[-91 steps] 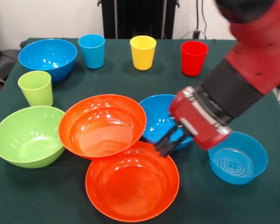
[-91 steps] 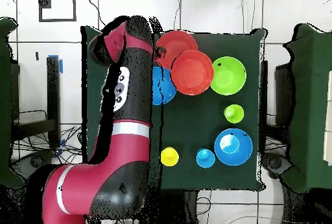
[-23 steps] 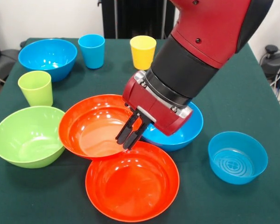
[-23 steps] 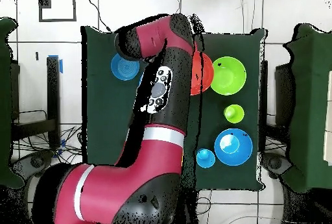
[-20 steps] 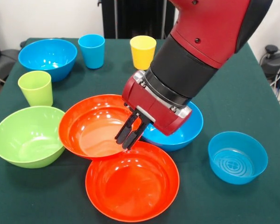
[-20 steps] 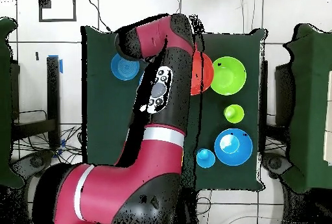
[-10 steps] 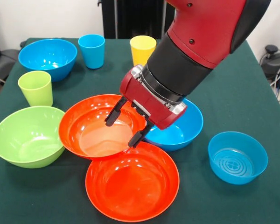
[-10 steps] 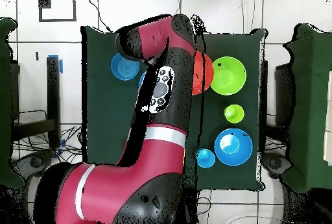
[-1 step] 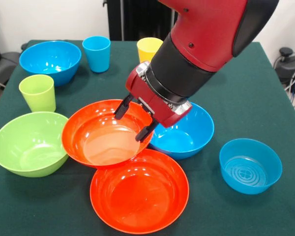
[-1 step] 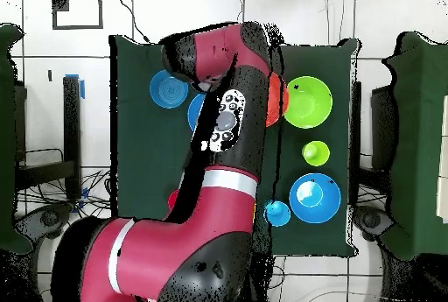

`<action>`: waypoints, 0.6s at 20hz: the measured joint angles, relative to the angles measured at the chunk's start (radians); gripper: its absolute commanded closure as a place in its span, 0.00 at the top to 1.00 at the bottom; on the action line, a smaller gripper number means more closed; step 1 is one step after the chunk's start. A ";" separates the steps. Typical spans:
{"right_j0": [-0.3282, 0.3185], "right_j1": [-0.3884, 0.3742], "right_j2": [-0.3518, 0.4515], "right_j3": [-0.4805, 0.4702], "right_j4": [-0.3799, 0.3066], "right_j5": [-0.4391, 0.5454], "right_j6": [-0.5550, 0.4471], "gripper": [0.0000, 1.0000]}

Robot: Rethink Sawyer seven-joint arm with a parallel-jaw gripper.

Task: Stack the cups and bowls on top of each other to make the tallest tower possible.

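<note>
I hold my claw (image 9: 133,119) wide open over the rim of the upper orange bowl (image 9: 105,133), which leans on the lower orange bowl (image 9: 139,192), probably to grip it.

Gripper (image 9: 130,120) spread wide over upper orange bowl (image 9: 91,140); its rim overlaps lower orange bowl (image 9: 137,204), blue bowl (image 9: 191,132) crowds beside; another blue bowl at right.

Red and black arm (image 9: 206,39) angled down from upper right, pincer (image 9: 133,120) spread wide, holding nothing
</note>
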 measured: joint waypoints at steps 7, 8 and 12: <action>-0.043 0.019 0.029 0.000 0.091 0.127 0.000 1.00; -0.050 0.023 0.035 0.000 0.103 0.136 0.000 1.00; -0.078 0.039 0.063 0.000 0.137 0.144 0.000 1.00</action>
